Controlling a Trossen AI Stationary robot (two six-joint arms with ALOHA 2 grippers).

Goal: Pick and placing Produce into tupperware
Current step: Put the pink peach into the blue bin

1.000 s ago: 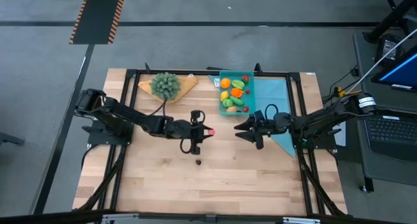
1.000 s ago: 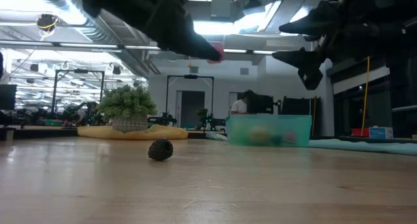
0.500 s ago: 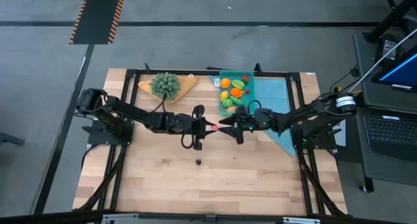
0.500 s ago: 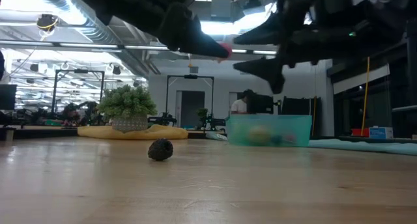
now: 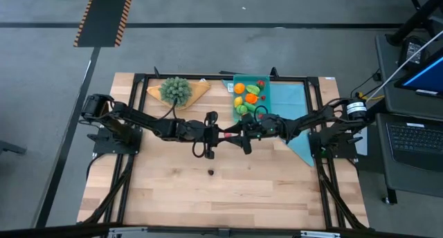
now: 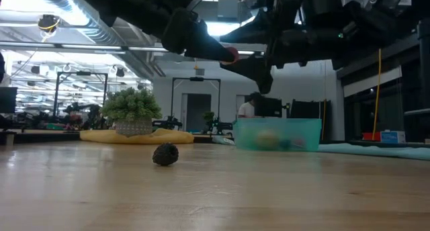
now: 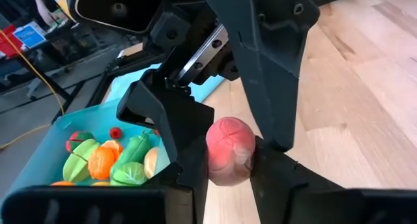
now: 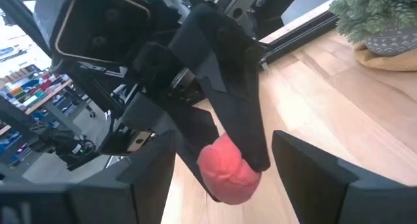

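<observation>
A small round red piece of produce (image 7: 229, 151) hangs above the table's middle, and my left gripper (image 5: 221, 135) is shut on it. My right gripper (image 5: 237, 135) faces it from the table's right, open, with one finger (image 7: 270, 74) on each side of the red piece. A dark piece of produce (image 5: 210, 172) lies on the wood nearer the front edge. The teal tupperware (image 5: 235, 80) at the far middle holds several coloured pieces. My left gripper pinches the red piece's two sides (image 7: 215, 160) between its two fingers. The fingers come nearly level from the table's left, and the piece is lifted clear of the table (image 6: 230, 54). Whether my right gripper's fingers (image 8: 156, 165) touch the red piece I cannot tell.
A bushy green plant (image 5: 176, 90) on a tan cloth stands at the far left of the tupperware. A light-blue cloth (image 5: 292, 99) lies on the tupperware's right. Bare wood spreads along the near half of the table.
My right gripper has travelled toward the table's left, up to my left gripper, and its fingers now stand around the red piece. The red piece and the dark piece have stayed where they were.
</observation>
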